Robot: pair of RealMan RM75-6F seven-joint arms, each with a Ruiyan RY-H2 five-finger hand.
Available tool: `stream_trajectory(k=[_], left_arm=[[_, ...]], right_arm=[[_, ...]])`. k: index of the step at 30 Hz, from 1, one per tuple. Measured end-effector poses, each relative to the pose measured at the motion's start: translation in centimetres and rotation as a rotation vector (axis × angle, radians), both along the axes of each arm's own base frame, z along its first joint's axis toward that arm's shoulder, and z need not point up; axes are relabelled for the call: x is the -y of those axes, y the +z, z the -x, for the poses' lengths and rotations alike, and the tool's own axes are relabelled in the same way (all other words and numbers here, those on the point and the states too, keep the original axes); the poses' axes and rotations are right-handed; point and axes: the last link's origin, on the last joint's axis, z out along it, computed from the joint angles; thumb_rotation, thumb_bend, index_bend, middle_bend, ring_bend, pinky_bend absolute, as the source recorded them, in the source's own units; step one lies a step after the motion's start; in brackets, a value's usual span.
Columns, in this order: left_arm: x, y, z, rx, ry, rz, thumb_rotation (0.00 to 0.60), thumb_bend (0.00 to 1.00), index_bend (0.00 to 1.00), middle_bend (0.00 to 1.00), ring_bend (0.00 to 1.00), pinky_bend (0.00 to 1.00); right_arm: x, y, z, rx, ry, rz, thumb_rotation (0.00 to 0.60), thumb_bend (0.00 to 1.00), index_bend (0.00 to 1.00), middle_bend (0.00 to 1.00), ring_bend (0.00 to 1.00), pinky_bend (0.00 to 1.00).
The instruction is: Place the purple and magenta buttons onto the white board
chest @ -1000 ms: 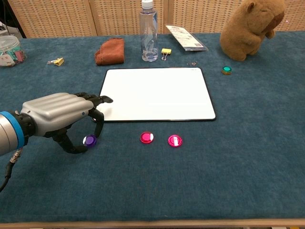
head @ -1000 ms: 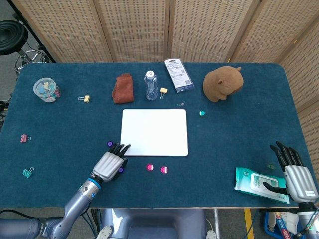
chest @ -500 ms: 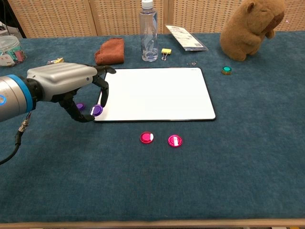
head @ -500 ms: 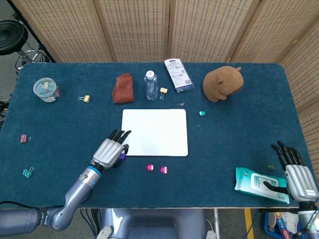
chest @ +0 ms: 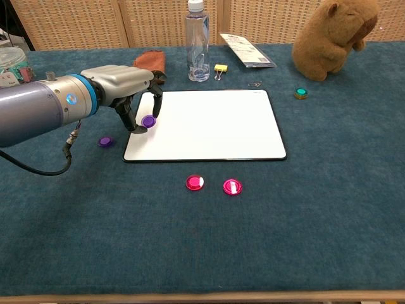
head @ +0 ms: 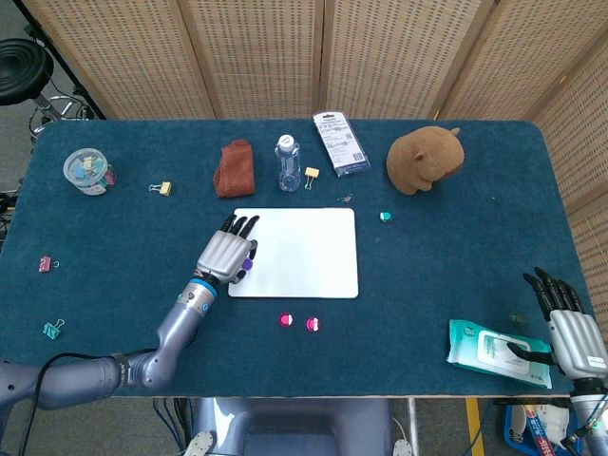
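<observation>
Your left hand (chest: 130,88) has carried one purple button (chest: 149,120), pinched, over the white board's (chest: 209,126) left edge; lower it and release. Your right hand (head: 570,334) rests open.

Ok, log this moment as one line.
left robot hand: holds purple button over white board | second purple button: on cloth | magenta buttons: on cloth

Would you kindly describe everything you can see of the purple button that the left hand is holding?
The purple button is a small round disc, glossy like plastic, with a paler spot at its centre. The left hand pinches it between its fingertips over the left part of the white board; whether it touches the board cannot be told. A second purple button lies apart on the blue cloth left of the board.
</observation>
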Motion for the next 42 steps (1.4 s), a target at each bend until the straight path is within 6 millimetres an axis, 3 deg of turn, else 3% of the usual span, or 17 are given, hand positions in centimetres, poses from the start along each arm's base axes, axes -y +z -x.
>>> stream_trajectory(k=[4, 8, 15, 22, 27, 42], left_arm=[[-0.4, -0.7, -0.1, 0.016, 0.019, 0.022, 0.6, 0.26, 0.38, 0.0, 0.0, 0.0], [-0.4, -0.8, 0.1, 0.028, 0.025, 0.047, 0.6, 0.24, 0.29, 0.0, 0.0, 0.0], [-0.1, 0.9, 1.8, 0.027, 0.025, 0.018, 0.6, 0.24, 0.3, 0.0, 0.0, 0.0], [1.4, 2.7, 5.4, 0.013, 0.071, 0.013, 0.6, 0.24, 0.36, 0.0, 0.0, 0.0], [1.9, 2.8, 6.9, 0.02, 0.093, 0.013, 0.6, 0.26, 0.39, 0.0, 0.0, 0.0], [2.1, 2.1, 8.1, 0.017, 0.12, 0.009, 0.6, 0.3, 0.44, 0.0, 0.0, 0.0]], right_arm=[[0.3, 0.0, 0.1, 0.003, -0.003, 0.002, 0.6, 0.0, 0.0, 0.0, 0.0, 0.0], [0.5, -0.2, 0.1, 0.004, -0.002, -0.005, 0.6, 0.0, 0.0, 0.0, 0.0, 0.0], [0.4, -0.3, -0.1, 0.006, 0.002, -0.009, 0.6, 0.0, 0.0, 0.0, 0.0, 0.0], [0.0, -0.1, -0.4, 0.013, 0.01, -0.003, 0.6, 0.0, 0.0, 0.0, 0.0, 0.0], [-0.2, 0.0, -0.6, 0.016, 0.016, -0.005, 0.6, 0.0, 0.0, 0.0, 0.0, 0.0], [-0.2, 0.1, -0.6, 0.021, 0.017, -0.006, 0.6, 0.0, 0.0, 0.0, 0.0, 0.0]])
